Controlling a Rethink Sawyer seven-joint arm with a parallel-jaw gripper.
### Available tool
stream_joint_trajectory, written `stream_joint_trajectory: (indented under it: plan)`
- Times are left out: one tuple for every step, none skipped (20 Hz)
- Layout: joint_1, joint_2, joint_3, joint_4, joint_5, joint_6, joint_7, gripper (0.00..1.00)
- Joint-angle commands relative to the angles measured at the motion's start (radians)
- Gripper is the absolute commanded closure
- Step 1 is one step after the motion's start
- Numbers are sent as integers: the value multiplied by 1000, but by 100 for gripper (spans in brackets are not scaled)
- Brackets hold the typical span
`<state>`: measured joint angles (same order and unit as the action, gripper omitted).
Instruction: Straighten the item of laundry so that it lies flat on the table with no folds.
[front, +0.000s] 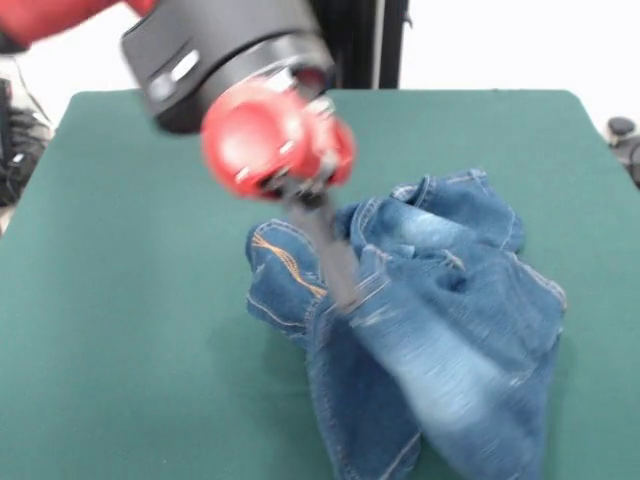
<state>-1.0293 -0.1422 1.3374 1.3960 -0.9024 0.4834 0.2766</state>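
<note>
The blue denim jeans (440, 330) are lying crumpled on the table, sitting toward five o'clock from the middle of the green top and running off the lower edge of the front view. The cloth is bunching into soft humps and deep creases rather than lying flat. A pale, faded patch is showing across the middle of the heap, darker indigo is framing it, and tan stitching is tracing a curved seam on the fold at the nine o'clock side. A hemmed edge is curling up at twelve o'clock.

The gripper (340, 285) is reaching down onto the upper left part of the heap as a thin dark shaft, blurred, its tip sitting against the denim; whether its fingers are apart or together cannot be told. Above it, toward eleven o'clock, the glossy red rounded wrist (270, 140) and a black cylindrical link are hanging.

The table (130, 300) is showing a matte, felt-like dark green surface with rounded far corners.
</note>
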Motion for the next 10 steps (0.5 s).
stream_joint_trajectory:
  plan:
    - [27, 256, 82, -231, 78, 208, -959, 100]
    - [27, 265, 79, -248, 87, 224, -1007, 100]
    - [28, 271, 82, -264, 104, 244, -1050, 100]
    - [27, 278, 89, -270, 124, 261, -1086, 100]
    - [27, 281, 94, -279, 143, 275, -1101, 100]
    - [29, 282, 98, -282, 169, 285, -1088, 100]
    - [32, 281, 100, -288, 194, 291, -1066, 100]
    - [39, 268, 94, -288, 205, 290, -1038, 100]
    - [43, 255, 86, -290, 214, 291, -1026, 100]
    - [47, 235, 75, -286, 216, 283, -997, 100]
